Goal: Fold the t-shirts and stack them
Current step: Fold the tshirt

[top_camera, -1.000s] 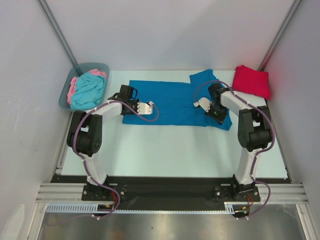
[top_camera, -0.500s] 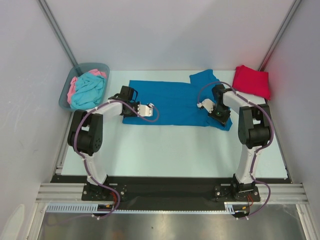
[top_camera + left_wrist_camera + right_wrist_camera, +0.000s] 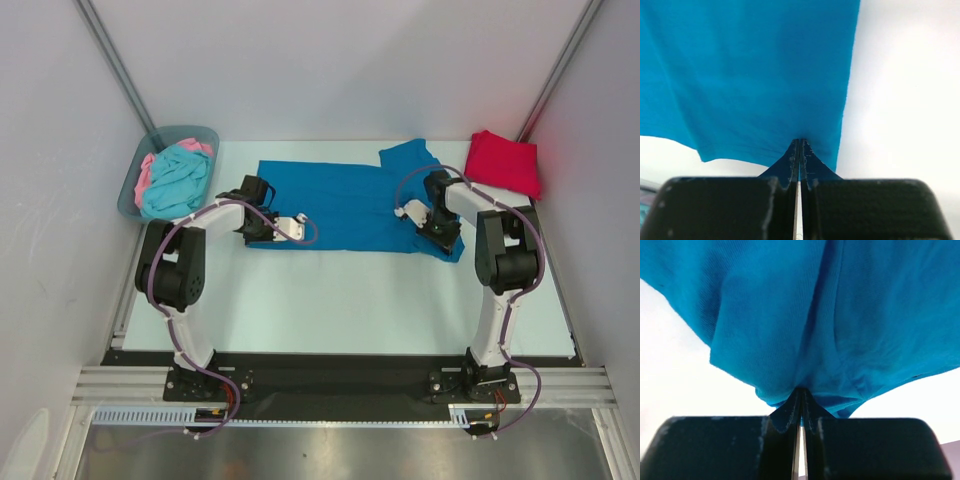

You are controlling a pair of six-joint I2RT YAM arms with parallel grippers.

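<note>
Losing part of the deep blue t-shirt [image 3: 340, 205] under the right arm in the overhead view, with only its near right corner peeking out past the wrist, and making out too little of either set of fingertips from above to judge the grip there. Reading the grip from the wrist cameras instead: clamping the left claw [image 3: 799, 150] fully shut on a small raised peak of the blue hem, close to the shirt's near left corner, and pinching the right claw [image 3: 801, 397] tight on a bunched fold of the same shirt near its right end (thicker cloth there, gathered into creases just above the jaws). Cutting the rest of the shirt off at the top and sides of both wrist views. Finding that shirt otherwise spread flat across the far middle of the pale table [image 3: 340, 300], with one sleeve sticking out toward the far right. Seeing a bright red t-shirt [image 3: 503, 162] well apart from both claws at the far right corner, folded into a compact block. Seeing the grey-blue plastic bin [image 3: 200, 131] at the far left corner, holding a crumpled turquoise t-shirt [image 3: 178, 182] on top and a pink t-shirt [image 3: 146, 172] showing only along the bin's left side and at its far edge, mostly buried.
</note>
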